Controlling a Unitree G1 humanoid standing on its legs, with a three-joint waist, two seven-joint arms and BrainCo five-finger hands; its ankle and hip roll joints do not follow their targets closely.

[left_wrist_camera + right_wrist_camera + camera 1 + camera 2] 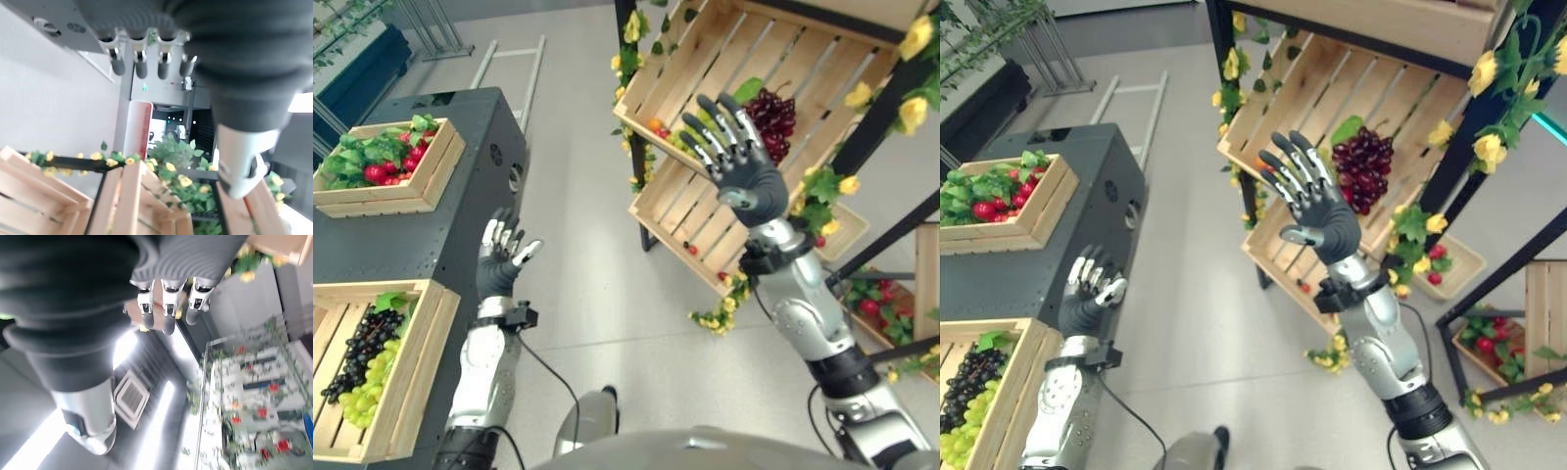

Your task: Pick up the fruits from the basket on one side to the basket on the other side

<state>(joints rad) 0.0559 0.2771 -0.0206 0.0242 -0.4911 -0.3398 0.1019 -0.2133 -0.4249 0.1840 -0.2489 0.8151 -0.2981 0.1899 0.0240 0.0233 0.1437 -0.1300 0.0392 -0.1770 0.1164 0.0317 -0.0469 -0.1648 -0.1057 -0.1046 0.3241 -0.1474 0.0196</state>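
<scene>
A bunch of dark red grapes (771, 119) with a green leaf lies in the upper tilted wooden crate (705, 59) on the black shelf at the right. My right hand (736, 157) is raised in front of that crate, fingers spread, open and holding nothing, just left of the grapes. At the lower left a wooden crate (421, 372) on the dark cabinet holds black and green grapes (360, 367). My left hand (501, 257) hangs in the air beside that cabinet, fingers straight, open and empty.
A second crate (431, 171) of red fruit and green leaves sits further back on the dark cabinet (460, 225). The lower shelf crate (675, 211) holds small red fruits. Yellow flowers and leaves twine round the black shelf frame (881, 117). Grey floor lies between cabinet and shelf.
</scene>
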